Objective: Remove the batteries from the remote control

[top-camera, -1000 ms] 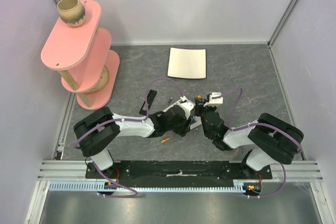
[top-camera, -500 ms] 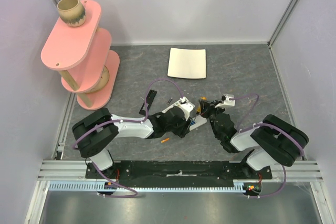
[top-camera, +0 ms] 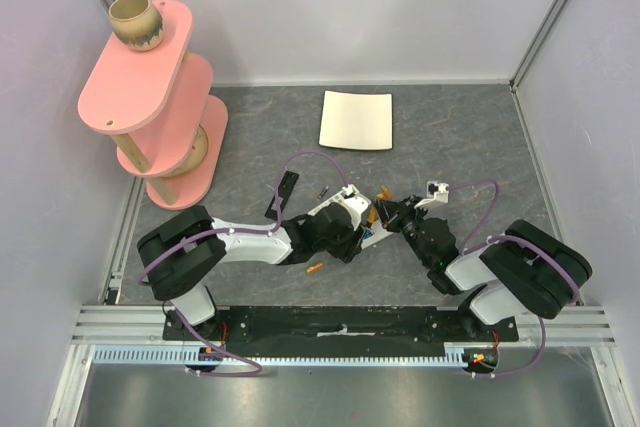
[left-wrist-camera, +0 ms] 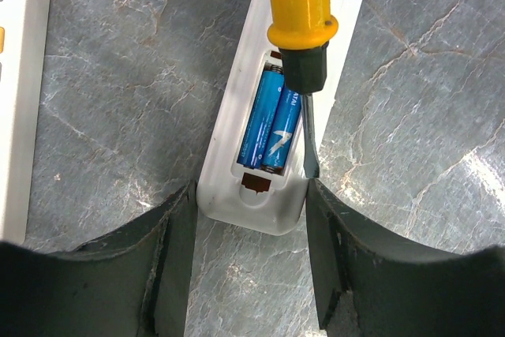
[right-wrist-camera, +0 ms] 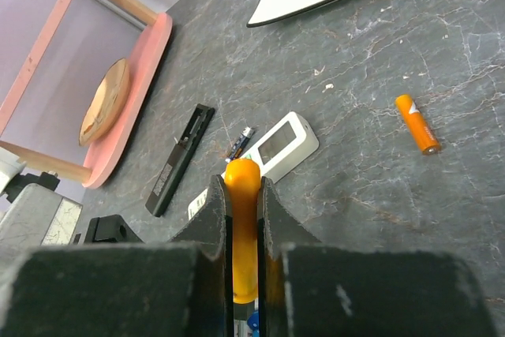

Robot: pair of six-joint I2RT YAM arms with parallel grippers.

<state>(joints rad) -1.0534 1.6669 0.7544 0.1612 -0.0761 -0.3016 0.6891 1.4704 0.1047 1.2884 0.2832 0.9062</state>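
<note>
Right arm is now moving with its wrist farther out than a second ago, its end effector (right-wrist-camera: 244,195) clamping a yellow-handled screwdriver (left-wrist-camera: 298,5). Left end effector (left-wrist-camera: 248,195) is pinching the remote control (left-wrist-camera: 229,140) at its near end, on the bench (left-wrist-camera: 102,116). Two blue batteries (left-wrist-camera: 271,120) are lying in the open bay just ahead, lengthwise. The blade tip is at the bay's right edge.

Right claw (right-wrist-camera: 241,195) clamps an orange tool handle (right-wrist-camera: 243,173); an orange battery (right-wrist-camera: 417,123) lies apart.
</note>
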